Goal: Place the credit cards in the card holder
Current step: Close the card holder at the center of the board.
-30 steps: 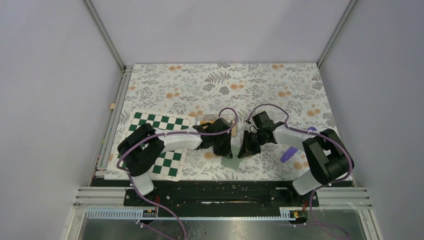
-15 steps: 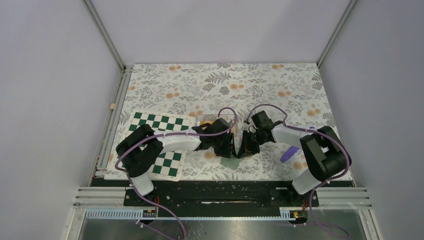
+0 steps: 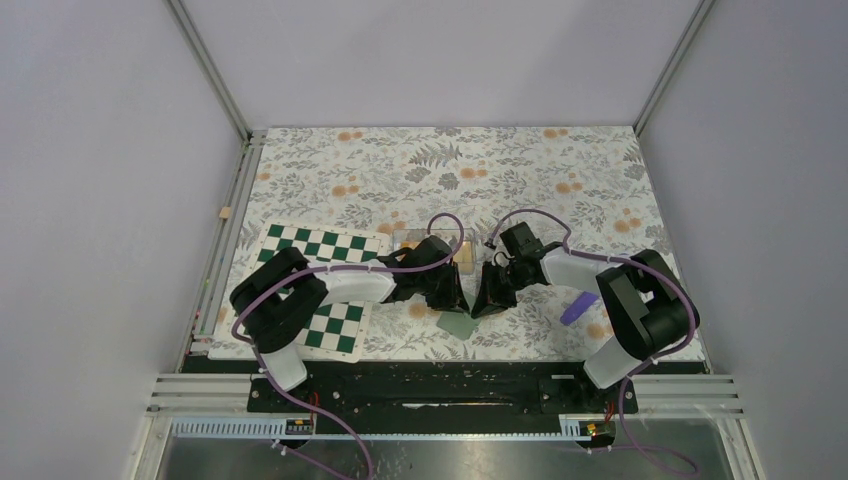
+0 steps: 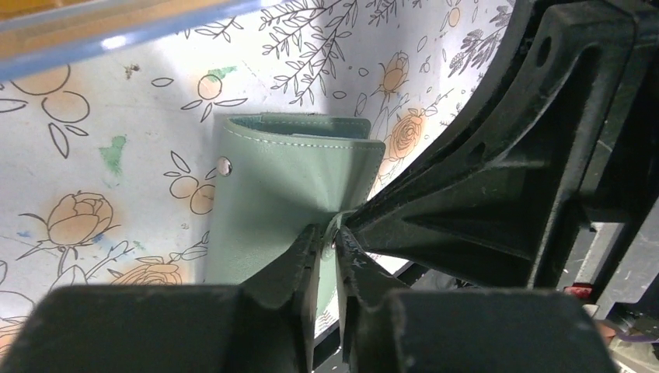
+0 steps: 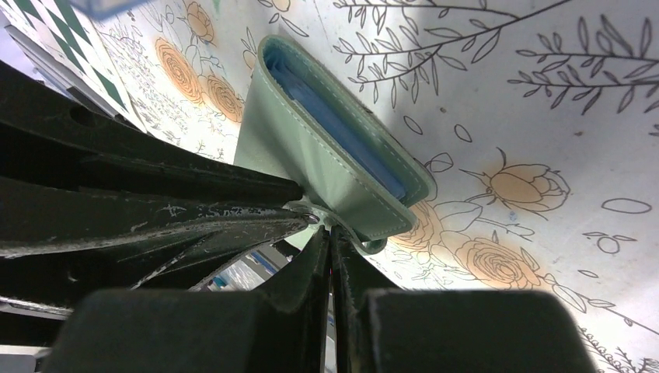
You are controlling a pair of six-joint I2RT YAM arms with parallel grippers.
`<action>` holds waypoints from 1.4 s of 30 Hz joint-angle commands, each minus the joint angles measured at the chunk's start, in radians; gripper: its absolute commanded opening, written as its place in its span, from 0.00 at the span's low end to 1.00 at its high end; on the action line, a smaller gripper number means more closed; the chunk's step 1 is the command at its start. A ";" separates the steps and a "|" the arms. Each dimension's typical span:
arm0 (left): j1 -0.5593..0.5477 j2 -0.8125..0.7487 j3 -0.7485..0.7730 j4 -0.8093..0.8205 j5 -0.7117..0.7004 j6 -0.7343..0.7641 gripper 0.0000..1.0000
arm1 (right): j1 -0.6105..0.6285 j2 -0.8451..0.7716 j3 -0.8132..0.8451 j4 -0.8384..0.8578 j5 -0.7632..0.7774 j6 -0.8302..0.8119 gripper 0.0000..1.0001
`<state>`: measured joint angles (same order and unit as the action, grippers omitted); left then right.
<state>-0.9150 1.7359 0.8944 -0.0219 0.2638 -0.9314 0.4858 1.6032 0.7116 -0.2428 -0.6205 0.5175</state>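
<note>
The green card holder (image 3: 459, 324) lies on the floral desk (image 3: 420, 170) near its front edge, between the two arms. From the right wrist, its long blue-lined mouth gapes open and slants away from the camera. The left end effector (image 4: 326, 242) and the right end effector (image 5: 330, 233) meet tip to tip, the right clamped on the holder's thin flap, the left still closing on it. The credit cards (image 3: 466, 259) are nearly all hidden behind the left arm; only orange patches show on both sides of it.
</note>
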 commanded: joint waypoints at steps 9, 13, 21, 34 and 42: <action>-0.003 0.007 0.057 -0.080 -0.031 0.057 0.00 | 0.022 0.021 0.003 -0.001 0.039 -0.012 0.08; -0.023 0.002 0.113 -0.179 -0.080 0.104 0.00 | 0.022 -0.004 0.006 -0.001 0.040 -0.006 0.08; -0.039 0.007 0.136 -0.240 -0.128 0.127 0.00 | 0.022 -0.039 0.030 -0.024 0.065 0.003 0.09; -0.048 0.019 0.145 -0.312 -0.198 0.154 0.00 | 0.022 -0.024 0.061 -0.027 0.055 0.010 0.09; -0.054 0.019 0.157 -0.345 -0.236 0.163 0.00 | 0.032 -0.006 0.063 -0.007 0.033 0.024 0.09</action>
<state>-0.9680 1.7432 1.0306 -0.2955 0.1070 -0.8028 0.4992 1.5906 0.7418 -0.2569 -0.5842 0.5285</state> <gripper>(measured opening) 0.010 0.088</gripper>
